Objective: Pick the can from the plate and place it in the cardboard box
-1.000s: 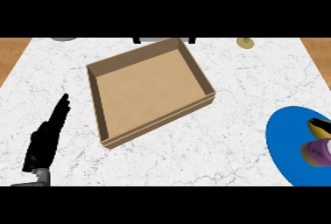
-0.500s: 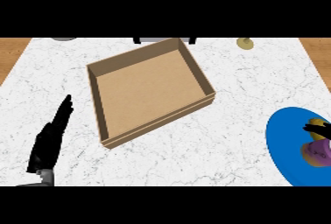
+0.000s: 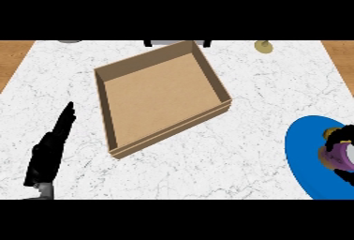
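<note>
Two hands show, and only the right one matters for the coming move. The right hand (image 3: 336, 135) sits at the right edge of the view, its dark fingers curled over the top of the can (image 3: 337, 157) and under its near side, so it appears to have the can in its grasp. Most of the palm is cut off by the edge. The purple can is still on the blue plate (image 3: 304, 150), low on the right of the marble counter (image 3: 228, 159). Whether it stands upright or lies tilted I cannot tell, since the hand covers much of it.

The cardboard box (image 3: 159, 98) lies well apart from the plate, to the left of the can and farther from the robot, turned at a slant with one corner pointing toward the plate. It is open on top with nothing in it. The can has to go up, then left and away over the box's near wall.

The left hand (image 3: 47, 154) rests flat at the left, fingers straight, holding nothing, just beside the box but far from the can
</note>
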Available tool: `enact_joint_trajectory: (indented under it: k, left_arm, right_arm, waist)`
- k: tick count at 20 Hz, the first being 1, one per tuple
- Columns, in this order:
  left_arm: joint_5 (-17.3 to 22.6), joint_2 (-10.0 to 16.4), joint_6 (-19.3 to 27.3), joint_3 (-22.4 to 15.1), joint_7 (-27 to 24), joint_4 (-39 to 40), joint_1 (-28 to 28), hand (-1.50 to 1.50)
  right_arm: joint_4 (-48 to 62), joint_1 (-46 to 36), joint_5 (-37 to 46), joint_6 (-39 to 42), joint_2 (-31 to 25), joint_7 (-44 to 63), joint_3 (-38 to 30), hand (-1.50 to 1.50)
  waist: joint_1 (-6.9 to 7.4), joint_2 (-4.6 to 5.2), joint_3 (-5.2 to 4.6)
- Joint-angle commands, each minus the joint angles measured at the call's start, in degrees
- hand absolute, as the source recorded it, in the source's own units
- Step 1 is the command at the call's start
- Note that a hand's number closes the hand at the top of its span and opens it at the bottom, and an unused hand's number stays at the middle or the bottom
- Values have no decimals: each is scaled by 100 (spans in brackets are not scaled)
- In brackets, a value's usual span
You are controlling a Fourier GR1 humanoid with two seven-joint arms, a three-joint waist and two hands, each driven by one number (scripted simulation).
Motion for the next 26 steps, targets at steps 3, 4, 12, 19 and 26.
enact_joint_trajectory:
  k: [3, 4, 12, 19, 26]
  left_arm:
    - [-46, -73, -246, -371, -25, 36, -507, 0]
    - [-49, -115, -325, -509, -27, -55, -543, 0]
    - [-218, -313, -298, -804, 4, 96, -801, 0]
    - [-185, -235, -244, -594, 46, 233, -975, 0]
    - [-212, -232, -188, -560, 41, 261, -820, 0]
  right_arm:
    - [41, -1774, 392, 26, 268, -481, 1050, 150]
    - [60, -1883, 517, -31, 263, -714, 1276, 150]
    - [1199, -3579, 508, -303, 489, -1825, 1528, 150]
    - [2493, -4829, 98, -284, 635, -2671, 1204, 150]
    - [3288, -5523, -1216, 710, 1117, -3510, 914, 150]
  waist:
    - [1029, 288, 58]
    - [1250, 343, 74]
    - [1387, 454, 77]
    - [1143, 392, 61]
    - [1002, 308, 54]
